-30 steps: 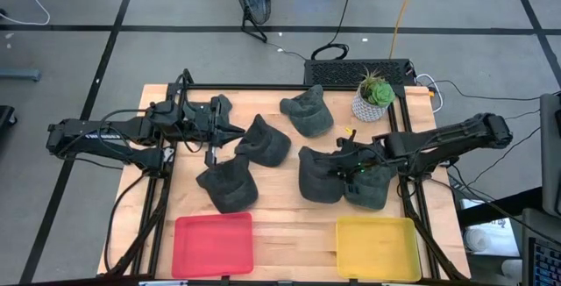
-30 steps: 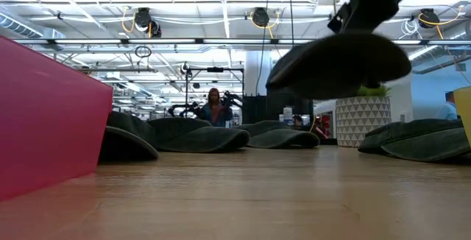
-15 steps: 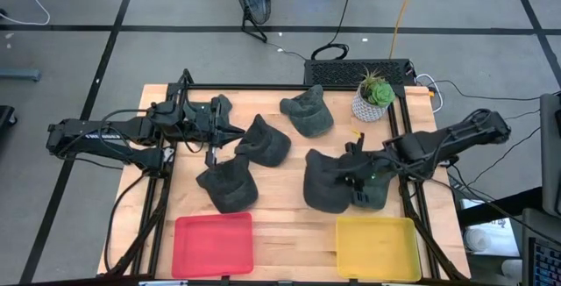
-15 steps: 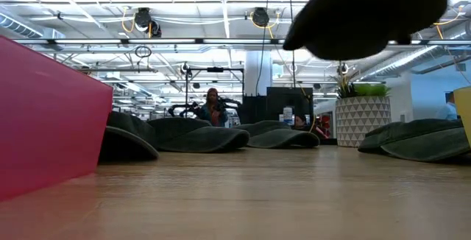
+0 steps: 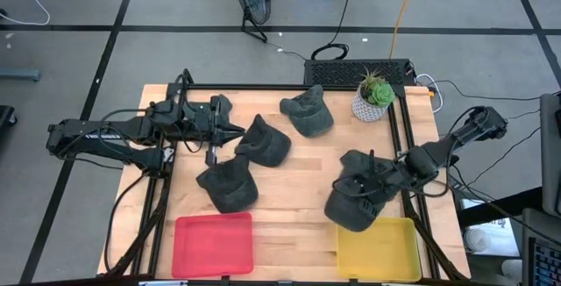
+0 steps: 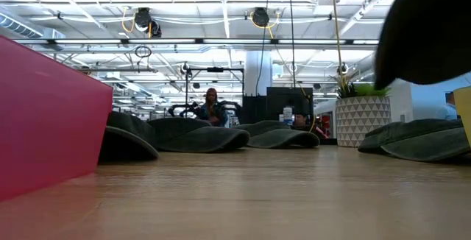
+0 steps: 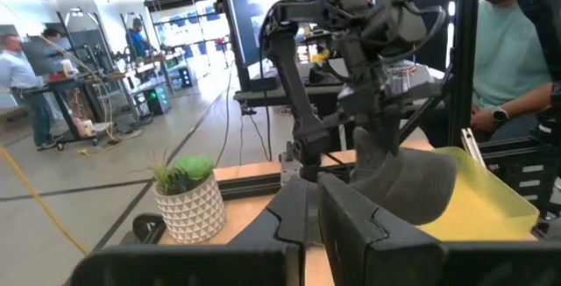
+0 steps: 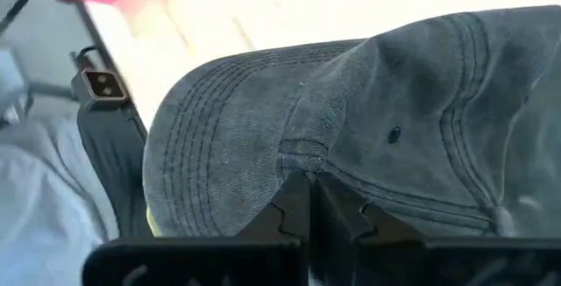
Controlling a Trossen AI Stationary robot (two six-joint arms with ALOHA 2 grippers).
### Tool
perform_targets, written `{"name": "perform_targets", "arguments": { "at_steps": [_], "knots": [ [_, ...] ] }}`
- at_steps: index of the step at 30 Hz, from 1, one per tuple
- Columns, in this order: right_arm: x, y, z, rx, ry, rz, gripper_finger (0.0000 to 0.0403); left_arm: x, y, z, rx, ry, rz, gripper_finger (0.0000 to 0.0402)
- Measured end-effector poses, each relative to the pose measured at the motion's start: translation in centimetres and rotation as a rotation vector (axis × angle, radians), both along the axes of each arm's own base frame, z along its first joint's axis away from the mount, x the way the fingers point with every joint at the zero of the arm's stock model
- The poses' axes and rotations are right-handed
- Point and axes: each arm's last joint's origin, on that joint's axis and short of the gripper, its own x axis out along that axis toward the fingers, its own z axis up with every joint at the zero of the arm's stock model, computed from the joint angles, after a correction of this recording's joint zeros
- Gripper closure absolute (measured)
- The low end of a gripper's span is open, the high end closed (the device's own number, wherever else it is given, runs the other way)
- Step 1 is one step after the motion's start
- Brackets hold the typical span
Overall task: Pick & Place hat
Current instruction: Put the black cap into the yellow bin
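Note:
Several dark grey caps are on the table. My right gripper (image 5: 366, 189) is shut on one cap (image 5: 353, 205) and holds it in the air by the far left corner of the yellow tray (image 5: 386, 255). That cap fills the low view's top right corner (image 6: 434, 26). Four other caps (image 5: 307, 110), (image 5: 265, 142), (image 5: 228, 188) lie flat on the wood. One more cap (image 6: 419, 138) lies on the table's right side. My left gripper (image 5: 235, 132) is shut and hovers left of the middle cap, touching nothing. My right gripper pinches the cap between its two fingers (image 8: 294, 203) at the seam where the stitched brim meets the crown (image 8: 300, 156). It comes at the cap from the table's right side, slanting down. The cap is lifted clear of the table and hangs below and ahead of the fingers.
A red tray (image 5: 214, 244) sits at the near edge on the left. A potted plant (image 5: 374, 98) stands at the far right, with a keyboard (image 5: 355, 72) behind it. A person (image 7: 517, 49) sits beyond the table's right side. Bare wood lies between the two trays.
My right gripper has carried its cap up and toward the near edge, from among the right-hand caps to the yellow tray's far left corner. In the low view the cap has risen and gone right. The cap that lay beside it has stayed on the table.

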Motion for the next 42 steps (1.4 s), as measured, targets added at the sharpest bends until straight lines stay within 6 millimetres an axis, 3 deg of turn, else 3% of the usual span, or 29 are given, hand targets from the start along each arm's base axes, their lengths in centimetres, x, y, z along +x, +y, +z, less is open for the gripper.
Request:
{"name": "perform_targets", "arguments": {
  "at_steps": [9, 22, 31, 42],
  "knots": [
    [-2.1, 2.5, 0.5, 0.201, 0.074, -0.217, 0.0403, -0.1, 0.9, 0.0, 0.013, 0.000, 0.044, 0.0364],
    [-5.1, 6.8, 1.0, 0.437, 0.121, -0.343, 0.0403, 0.1, 0.9, 0.0, -0.098, -0.010, 0.041, 0.0364],
    [-6.6, 8.4, -0.2, 0.404, 0.226, -0.415, 0.0403, 2.3, -0.5, -1.0, -0.173, 0.011, -0.042, 0.0364],
    [-5.5, 9.5, -2.2, 0.290, 0.212, -0.466, 0.0399, 3.1, -2.4, -0.8, -0.199, -0.032, -0.131, 0.0364]
  ]
}}
